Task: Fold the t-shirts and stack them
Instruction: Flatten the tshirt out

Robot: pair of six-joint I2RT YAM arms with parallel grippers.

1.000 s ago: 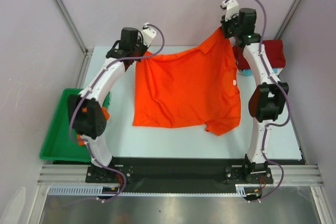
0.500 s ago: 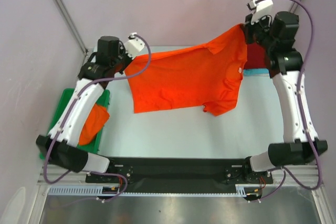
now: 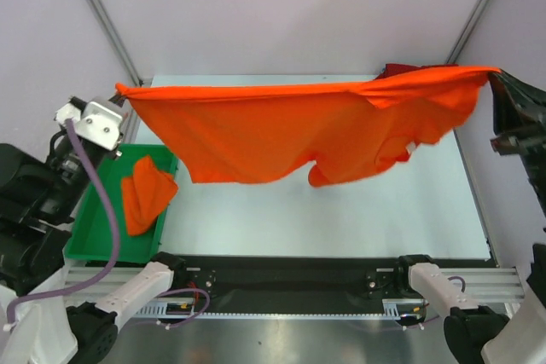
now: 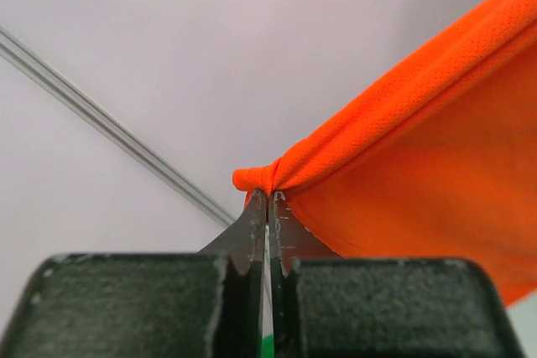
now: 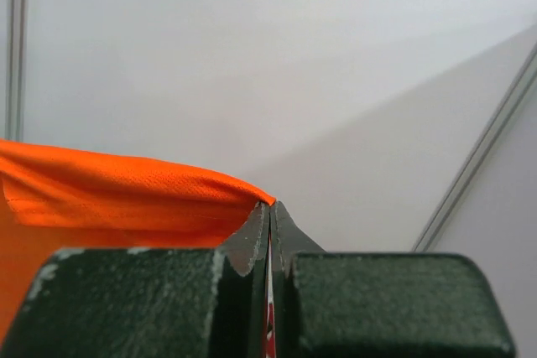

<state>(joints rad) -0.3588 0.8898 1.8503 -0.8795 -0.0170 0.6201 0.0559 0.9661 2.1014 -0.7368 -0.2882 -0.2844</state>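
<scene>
Top external, left to right: green tray (image 3: 85, 240) beside the table's left edge holds a second orange t-shirt (image 3: 145, 200), crumpled and not folded yet. Above the tray, the left gripper (image 4: 268, 200) is pinched tight on a bunched corner of the main orange t-shirt (image 3: 281, 130). Left wrist view shows the cloth nipped right at the tips, no gap between the jaws.

That shirt hangs in the air over the table (image 3: 256, 219), stretched across nearly the full width. Top edge is taut, lower body and one sleeve sag mid-span, apparently clear of the surface. A dark red t-shirt (image 3: 399, 68) peeks out behind the top edge at far right, mostly hidden. The right gripper (image 5: 270, 207) is likewise clamped on the opposite edge, tips together with fabric between.

Handling: thin mesh knit, light and limp with no stiffness — it sags wherever unsupported. Probably a bit slick, so a tip-only pinch could slip under tension. Best holds look like hemmed corners or shoulder seams.

Arms: both swung wide outboard and raised — wrists high, fingertips pointing up and away.
</scene>
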